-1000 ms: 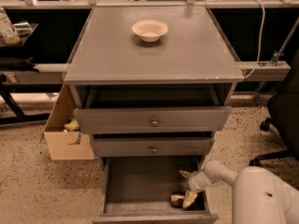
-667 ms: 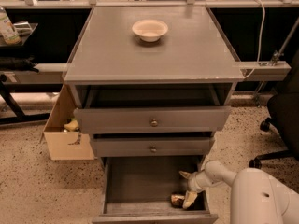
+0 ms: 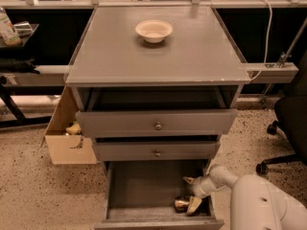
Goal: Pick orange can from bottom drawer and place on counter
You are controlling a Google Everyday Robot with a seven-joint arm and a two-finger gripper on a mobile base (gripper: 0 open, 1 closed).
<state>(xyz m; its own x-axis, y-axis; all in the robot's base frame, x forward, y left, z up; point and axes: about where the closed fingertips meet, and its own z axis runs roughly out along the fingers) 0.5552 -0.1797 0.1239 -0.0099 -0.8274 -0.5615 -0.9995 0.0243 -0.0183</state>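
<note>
One bowl [image 3: 153, 30] on the counter [image 3: 182, 56]; gripper [image 3: 190, 194] jaws low in bottom drawer [image 3: 139, 188]

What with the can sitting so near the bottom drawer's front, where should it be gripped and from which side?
Grip the can across its round middle, coming from above: it sits by the front right corner of the drawer, so the walls likely block sideways approaches. The gripper is right beside it, fingers spread.

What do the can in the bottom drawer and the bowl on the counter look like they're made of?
The orange can: likely metal, shiny with glints; the gripper sits beside it in the bottom drawer. The bowl: cream, matte, perhaps paper or ceramic; no gloss shows.
</note>
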